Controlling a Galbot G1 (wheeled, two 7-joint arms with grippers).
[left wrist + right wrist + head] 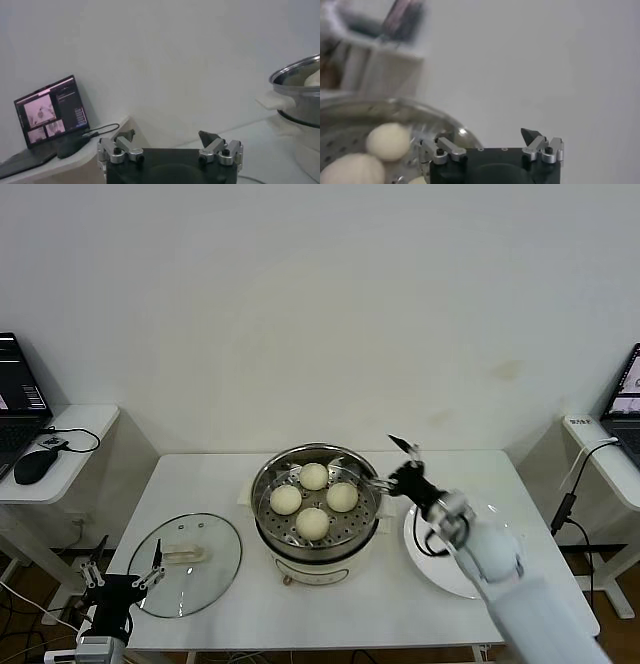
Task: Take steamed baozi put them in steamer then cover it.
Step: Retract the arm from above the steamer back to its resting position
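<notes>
So I'm keeping the left gripper (125, 582) raised at the front-left corner of the bench (200, 484), jaws spread wide and holding nothing, just beside the near rim of the cover (185, 564), which is lying flat on the bench with its handle up. My right gripper (396, 462) is moving fast past the right rim of the steamer (317, 524), jaws also wide and empty, above the white plate (432, 564), which is looking bare. All four steamed baozi (314, 476) are sitting on the perforated tray inside the steamer, so I'm guessing only the covering step is left.

What's worrying me: the right gripper is moving so close to the steamer rim that a careless pull-back could clip it and shove the pot. Also the cover is glass and flat on the bench, so a bad grab on that handle could let it slip or land crooked on the baozi.
</notes>
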